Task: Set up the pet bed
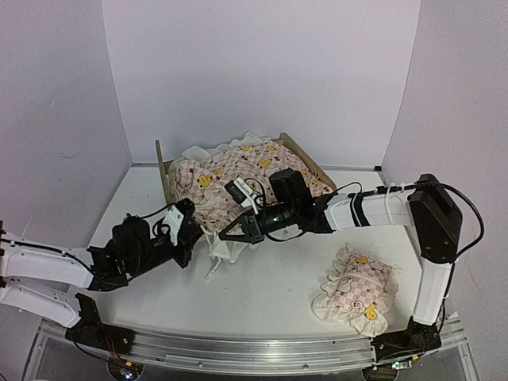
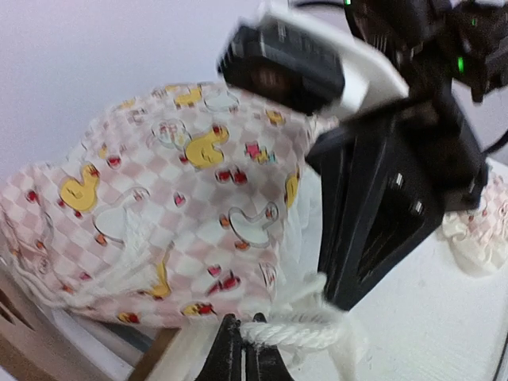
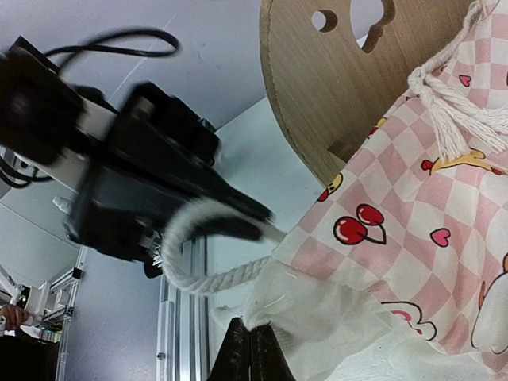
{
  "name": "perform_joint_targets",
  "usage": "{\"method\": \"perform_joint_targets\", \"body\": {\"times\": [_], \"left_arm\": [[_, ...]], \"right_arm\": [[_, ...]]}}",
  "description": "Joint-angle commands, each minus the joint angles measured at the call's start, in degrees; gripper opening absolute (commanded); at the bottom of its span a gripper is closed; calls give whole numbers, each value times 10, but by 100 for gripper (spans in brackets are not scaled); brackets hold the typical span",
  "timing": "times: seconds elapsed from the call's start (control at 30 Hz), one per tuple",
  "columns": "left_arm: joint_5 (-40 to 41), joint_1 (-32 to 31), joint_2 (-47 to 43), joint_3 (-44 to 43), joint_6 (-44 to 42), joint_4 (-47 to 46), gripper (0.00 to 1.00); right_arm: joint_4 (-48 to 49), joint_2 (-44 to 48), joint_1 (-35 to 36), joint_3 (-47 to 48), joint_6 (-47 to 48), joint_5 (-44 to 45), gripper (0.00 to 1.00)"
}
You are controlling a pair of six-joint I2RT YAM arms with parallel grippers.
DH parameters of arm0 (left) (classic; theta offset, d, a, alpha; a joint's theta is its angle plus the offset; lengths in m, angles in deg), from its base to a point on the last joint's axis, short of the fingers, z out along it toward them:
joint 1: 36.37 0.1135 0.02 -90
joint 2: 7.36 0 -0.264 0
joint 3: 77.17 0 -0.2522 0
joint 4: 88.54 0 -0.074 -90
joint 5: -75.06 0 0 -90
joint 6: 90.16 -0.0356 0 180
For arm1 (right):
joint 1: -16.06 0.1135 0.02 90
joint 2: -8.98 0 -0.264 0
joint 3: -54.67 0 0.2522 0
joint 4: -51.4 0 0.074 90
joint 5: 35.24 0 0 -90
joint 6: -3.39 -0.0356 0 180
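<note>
The pet bed [image 1: 305,159] stands at the back middle, and its wooden headboard [image 3: 333,87] shows paw cutouts. A pink-checked cartoon quilt [image 1: 238,171] covers it and spills over the near side. My right gripper [image 1: 226,236] is shut on the quilt's white frill [image 3: 317,317] at that near corner, where its jaws [image 3: 252,327] pinch the thin cloth. My left gripper [image 1: 189,216] sits just left of it, shut. A white cord [image 2: 294,333] from the quilt lies against the left gripper's [image 2: 243,329] tips and loops over one finger. Whether the cord is pinched I cannot tell.
The matching frilled pillow [image 1: 355,292] lies on the white table at the front right. An aluminium rail [image 1: 238,345] runs along the near edge. White walls close in the back and both sides. The two grippers are almost touching each other.
</note>
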Motion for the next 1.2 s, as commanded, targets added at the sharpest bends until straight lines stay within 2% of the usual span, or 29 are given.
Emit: {"method": "perform_joint_targets", "body": {"times": [0.0,0.07,0.13,0.33,0.43,0.67,0.83,1.03,1.17], "left_arm": [[46,4,-89,-104,-5,233,0],[85,6,-78,-162,-28,294,0],[121,9,-61,-200,-54,313,0],[134,65,-9,-284,-90,373,0],[163,74,-4,-292,-99,400,0],[164,74,16,-329,-109,456,0],[213,75,45,-364,-128,481,0],[219,78,64,-390,-134,492,0],[202,80,67,-375,-116,498,0]], "right_arm": [[27,47,-2,-4,-25,35,0],[32,49,-2,0,-33,39,0],[33,48,-1,7,-36,35,0],[34,38,-1,24,-48,32,0],[34,36,-2,26,-53,35,0],[33,17,0,49,-71,42,0],[33,5,7,65,-80,54,0],[33,-9,13,79,-86,54,0],[33,-10,14,80,-88,55,0]]}}
